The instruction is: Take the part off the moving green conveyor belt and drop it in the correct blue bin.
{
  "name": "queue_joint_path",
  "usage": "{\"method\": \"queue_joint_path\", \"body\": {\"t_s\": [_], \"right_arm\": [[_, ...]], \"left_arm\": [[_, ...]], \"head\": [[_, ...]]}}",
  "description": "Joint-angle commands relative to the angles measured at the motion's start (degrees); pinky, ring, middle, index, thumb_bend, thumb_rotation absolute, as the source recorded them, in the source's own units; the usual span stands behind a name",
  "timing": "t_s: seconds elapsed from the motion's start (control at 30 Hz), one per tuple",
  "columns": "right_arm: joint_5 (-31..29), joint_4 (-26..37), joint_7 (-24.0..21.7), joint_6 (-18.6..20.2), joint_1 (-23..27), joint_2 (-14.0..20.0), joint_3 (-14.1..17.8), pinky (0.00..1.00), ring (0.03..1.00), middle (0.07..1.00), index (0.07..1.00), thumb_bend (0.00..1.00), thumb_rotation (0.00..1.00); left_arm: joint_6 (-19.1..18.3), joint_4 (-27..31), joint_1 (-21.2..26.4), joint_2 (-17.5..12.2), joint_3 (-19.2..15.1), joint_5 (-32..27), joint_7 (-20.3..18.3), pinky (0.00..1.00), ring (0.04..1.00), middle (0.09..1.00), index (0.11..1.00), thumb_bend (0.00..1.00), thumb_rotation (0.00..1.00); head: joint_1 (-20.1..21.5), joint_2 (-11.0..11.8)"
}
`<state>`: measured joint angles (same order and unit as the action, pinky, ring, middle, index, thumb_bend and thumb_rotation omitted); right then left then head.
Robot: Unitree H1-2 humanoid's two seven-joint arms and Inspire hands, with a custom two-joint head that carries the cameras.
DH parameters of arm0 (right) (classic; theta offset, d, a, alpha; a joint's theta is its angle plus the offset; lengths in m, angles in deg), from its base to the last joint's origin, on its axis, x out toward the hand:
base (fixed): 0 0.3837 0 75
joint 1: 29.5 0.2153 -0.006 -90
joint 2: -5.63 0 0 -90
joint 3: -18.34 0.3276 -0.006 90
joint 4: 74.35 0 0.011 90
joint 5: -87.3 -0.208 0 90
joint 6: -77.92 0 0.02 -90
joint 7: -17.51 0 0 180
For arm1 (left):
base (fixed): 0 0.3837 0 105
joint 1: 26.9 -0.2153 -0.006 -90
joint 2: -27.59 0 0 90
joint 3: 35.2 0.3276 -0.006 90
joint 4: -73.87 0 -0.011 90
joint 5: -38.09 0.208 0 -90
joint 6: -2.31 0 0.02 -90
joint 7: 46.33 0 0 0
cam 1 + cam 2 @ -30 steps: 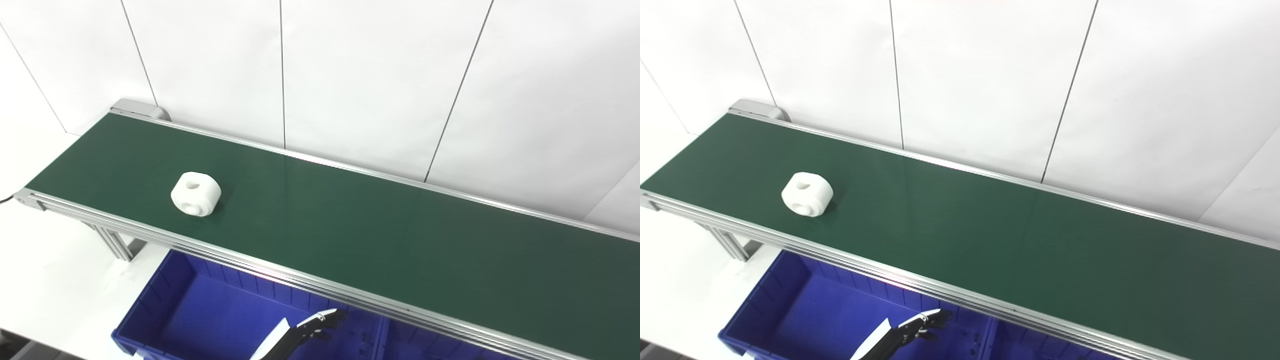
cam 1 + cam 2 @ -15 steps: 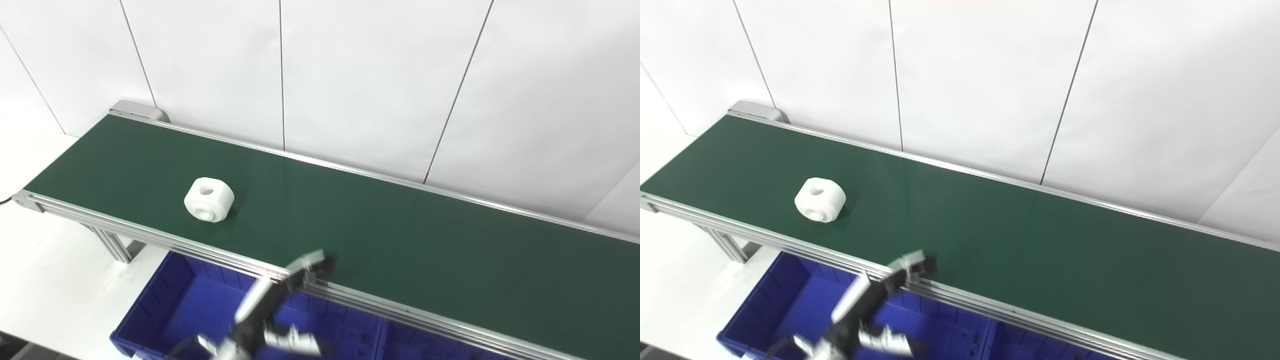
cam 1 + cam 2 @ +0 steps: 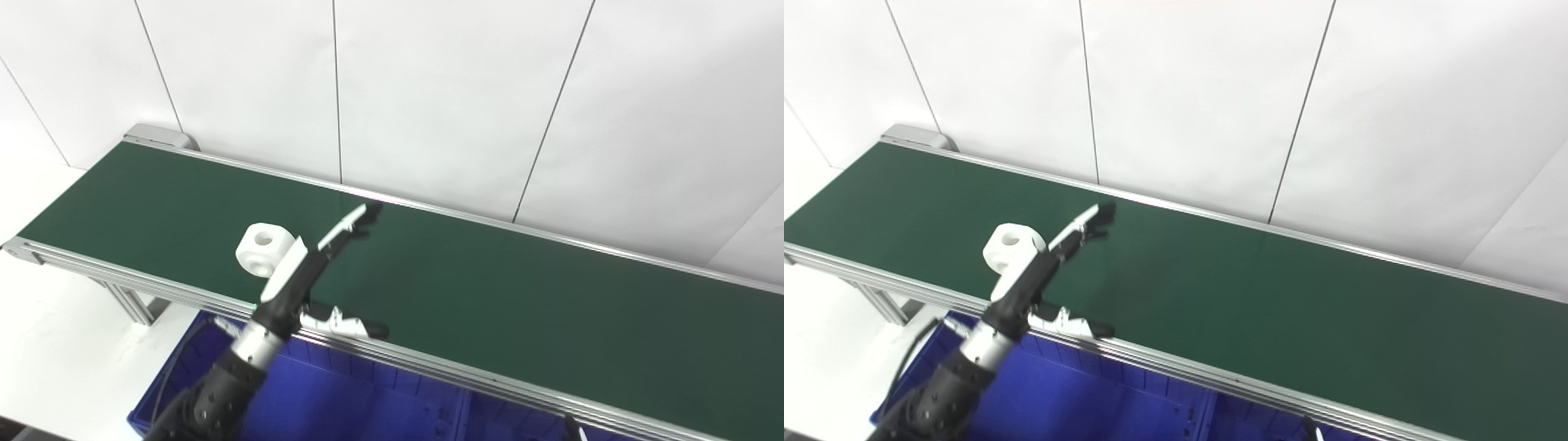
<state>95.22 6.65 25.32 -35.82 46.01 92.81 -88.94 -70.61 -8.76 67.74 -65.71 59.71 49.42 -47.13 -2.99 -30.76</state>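
A white round part (image 3: pixel 257 245) with a hole through it lies on the green conveyor belt (image 3: pixel 490 294), towards its left end. My left hand (image 3: pixel 306 269) is open above the belt, right next to the part on its right side. Its fingers (image 3: pixel 352 222) stretch towards the far rail and its thumb (image 3: pixel 343 326) is spread over the near rail. It holds nothing. The hand hides the part's right edge. The part (image 3: pixel 1006 246) and the hand (image 3: pixel 1038 275) also show in the right eye view. Only a small dark tip (image 3: pixel 571 424) at the bottom edge may be my right hand.
A blue bin (image 3: pixel 343 404) stands below the belt's near rail, under my left arm. A second blue bin (image 3: pixel 514 422) adjoins it on the right. A white panelled wall (image 3: pixel 429 92) runs behind the belt. The belt's left end (image 3: pixel 18 248) stands over a white table.
The part has ridden right along the belt. My left hand has risen from above the blue bin to over the belt, beside the part. The camera has shifted slightly.
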Motion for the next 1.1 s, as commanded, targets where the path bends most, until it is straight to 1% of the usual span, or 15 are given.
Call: {"method": "queue_joint_path", "body": {"t_s": [0.0,0.07,0.1,0.2,0.27,0.4,0.47,0.5,0.57,0.7,0.77,0.83,0.87,0.93,1.07], "right_arm": [[-0.7,2.2,0.7,-3.2,0.1,0.4,-0.2,0.91,0.953,0.969,0.967,0.84,0.45],[-1.3,2.3,0.5,-3.2,0.2,0.4,-0.3,0.90,0.949,0.965,0.967,0.85,0.45],[-1.3,2.3,0.6,-3.2,0.3,0.4,-0.3,0.89,0.944,0.960,0.966,0.85,0.45],[-1.0,2.4,1.0,-3.2,0.4,0.5,-0.5,0.88,0.938,0.952,0.963,0.86,0.45],[-0.7,2.5,1.3,-3.2,0.3,0.6,-0.6,0.88,0.939,0.954,0.964,0.86,0.46],[-0.7,2.9,2.0,-3.2,0.4,0.7,-1.1,0.87,0.940,0.964,0.965,0.84,0.45],[-0.7,2.9,2.3,-3.2,0.5,0.9,-1.3,0.87,0.940,0.962,0.965,0.84,0.46],[-0.8,2.9,2.5,-3.2,0.5,0.9,-1.4,0.86,0.936,0.959,0.964,0.84,0.46],[-1.0,3.0,2.7,-3.2,0.5,1.0,-1.7,0.87,0.940,0.961,0.966,0.83,0.45],[-1.0,3.1,2.9,-3.2,0.5,1.2,-2.0,0.87,0.941,0.961,0.969,0.83,0.46],[-1.2,3.1,2.9,-3.2,0.5,1.2,-2.1,0.88,0.936,0.953,0.968,0.83,0.46],[-0.7,3.1,3.5,-3.2,0.6,1.4,-2.3,0.87,0.933,0.955,0.965,0.83,0.46],[-0.6,3.0,3.6,-3.2,0.7,1.5,-2.4,0.87,0.934,0.956,0.966,0.82,0.46],[-0.7,3.0,3.7,-3.2,0.8,1.6,-2.6,0.88,0.938,0.957,0.966,0.82,0.46],[-1.0,3.2,4.0,-3.2,0.7,1.6,-2.8,0.89,0.938,0.953,0.965,0.82,0.46]], "left_arm": [[-1.5,0.1,3.5,-1.8,-1.6,0.5,-1.0,0.89,0.941,0.976,0.963,0.74,0.38],[-3.4,-2.2,5.7,-2.5,-2.2,0.7,-2.2,0.90,0.948,0.988,0.968,0.75,0.31],[-3.8,-3.9,6.8,-3.0,-2.4,1.2,-2.5,0.89,0.953,0.991,0.972,0.76,0.29],[-4.3,-8.4,9.7,-4.7,-2.0,4.4,-3.3,0.86,0.949,0.987,0.977,0.80,0.29],[-4.3,-10.1,10.7,-5.5,-1.7,5.7,-3.7,0.85,0.949,0.987,0.978,0.82,0.28],[-3.7,-14.7,12.8,-7.0,-1.0,8.7,-4.0,0.85,0.943,0.974,0.960,0.86,0.27],[-4.2,-16.2,13.6,-7.6,-0.9,10.1,-4.1,0.86,0.941,0.968,0.954,0.87,0.24],[-4.8,-16.6,13.8,-7.9,-0.8,10.7,-4.4,0.87,0.945,0.972,0.956,0.88,0.22],[-5.9,-16.9,14.1,-8.8,-0.6,12.2,-5.0,0.86,0.944,0.976,0.956,0.89,0.20],[-8.7,-16.6,14.6,-11.3,0.8,17.5,-6.5,0.84,0.954,0.990,0.966,0.92,0.24],[-9.0,-16.6,14.8,-12.5,1.6,18.8,-7.7,0.88,0.976,0.998,0.971,0.94,0.24],[-9.9,-16.3,14.8,-13.6,2.5,20.3,-9.2,0.97,0.996,1.000,0.966,0.96,0.24],[-10.6,-16.1,14.8,-14.0,2.7,20.8,-9.9,0.98,0.998,1.000,0.962,0.96,0.23],[-12.0,-15.6,14.6,-14.6,3.3,22.2,-10.8,1.00,1.000,1.000,0.957,0.98,0.21],[-12.7,-16.0,14.3,-15.3,4.3,26.0,-10.3,1.00,1.000,1.000,0.938,1.00,0.16]], "head": [[0.3,-0.6],[0.3,-1.1],[0.1,-1.3],[-0.2,-1.6],[-0.3,-1.8],[-0.7,-2.0],[-0.8,-2.1],[-0.8,-2.1],[-1.3,-2.1],[-1.6,-2.1],[-1.7,-2.1],[-1.8,-2.1],[-1.8,-2.1],[-1.8,-2.1],[-2.0,-2.1]]}}
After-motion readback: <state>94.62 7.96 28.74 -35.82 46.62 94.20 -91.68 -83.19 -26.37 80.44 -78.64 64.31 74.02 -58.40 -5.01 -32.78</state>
